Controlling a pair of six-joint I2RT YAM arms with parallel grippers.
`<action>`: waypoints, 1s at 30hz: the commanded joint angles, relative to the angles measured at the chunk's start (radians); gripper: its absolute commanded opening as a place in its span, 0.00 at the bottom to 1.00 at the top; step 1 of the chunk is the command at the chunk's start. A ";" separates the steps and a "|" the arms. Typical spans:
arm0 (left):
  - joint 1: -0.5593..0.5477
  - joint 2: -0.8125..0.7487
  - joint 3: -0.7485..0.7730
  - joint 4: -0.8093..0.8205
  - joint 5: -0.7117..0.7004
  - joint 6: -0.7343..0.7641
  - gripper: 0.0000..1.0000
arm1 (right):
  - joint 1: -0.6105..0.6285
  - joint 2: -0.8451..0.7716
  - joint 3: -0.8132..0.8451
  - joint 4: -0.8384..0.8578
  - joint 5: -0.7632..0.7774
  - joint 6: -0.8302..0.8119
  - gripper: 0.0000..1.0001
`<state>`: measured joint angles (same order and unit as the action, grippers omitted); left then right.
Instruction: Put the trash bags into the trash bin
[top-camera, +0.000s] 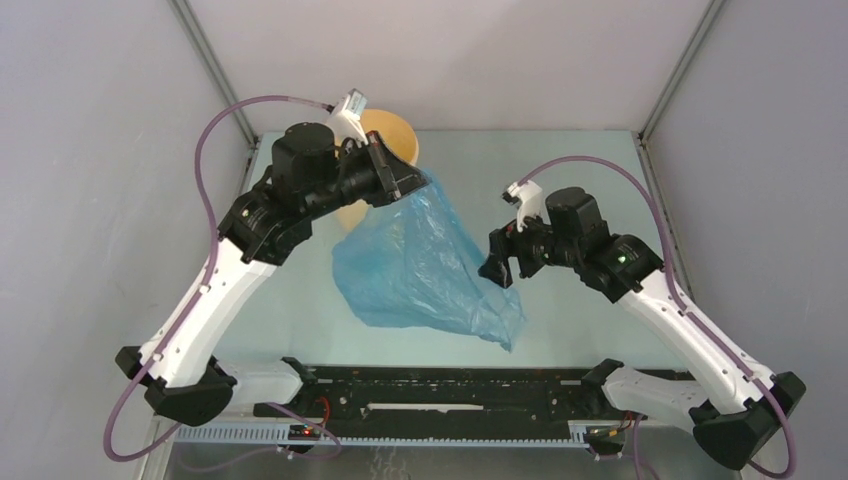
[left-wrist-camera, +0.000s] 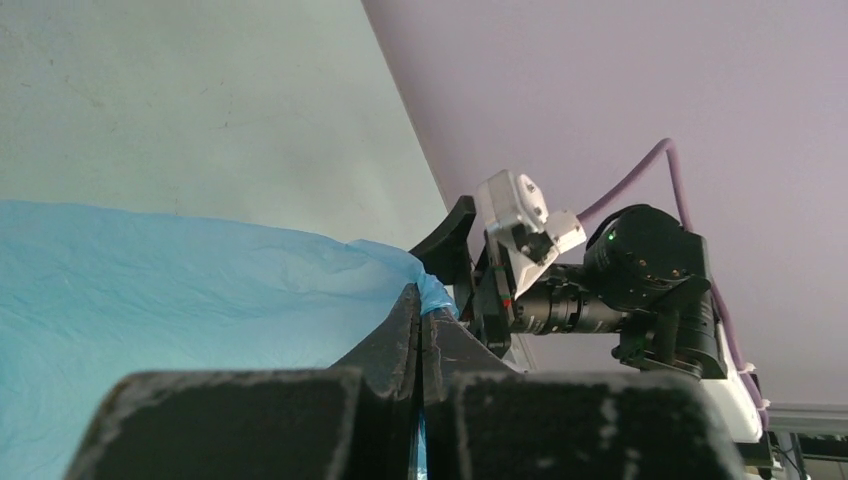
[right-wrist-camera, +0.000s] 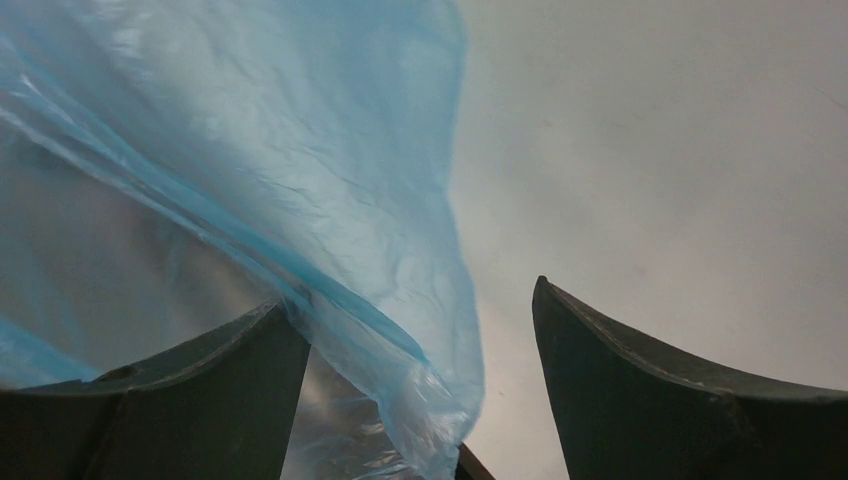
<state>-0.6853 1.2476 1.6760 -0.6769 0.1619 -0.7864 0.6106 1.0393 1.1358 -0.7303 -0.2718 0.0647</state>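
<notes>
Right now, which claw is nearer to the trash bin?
Left. The left claw, shut on the trash bag, is beside the trash bin; the open right claw stands apart, across the bag.

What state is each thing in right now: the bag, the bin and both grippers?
trash bag, hanging spread out from one pinched corner, not in the bin.
trash bin, largely hidden behind the left arm; upright or tipped cannot be told.
left gripper, shut on the trash bag's corner.
right gripper, open, with the bag's edge between its fingers, not pinched.
</notes>
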 joint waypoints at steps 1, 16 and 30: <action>-0.005 -0.038 -0.010 0.000 0.020 -0.004 0.00 | 0.031 -0.019 -0.019 0.121 -0.171 -0.001 0.88; -0.003 -0.068 -0.019 -0.035 0.025 0.008 0.00 | 0.117 -0.028 -0.068 0.243 0.139 0.049 0.45; 0.007 -0.002 0.033 -0.057 0.053 0.080 0.51 | -0.057 -0.267 0.079 -0.192 0.317 0.261 0.00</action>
<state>-0.6842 1.2163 1.6661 -0.7372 0.1703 -0.7498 0.6117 0.7986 1.1065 -0.7452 -0.0689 0.2348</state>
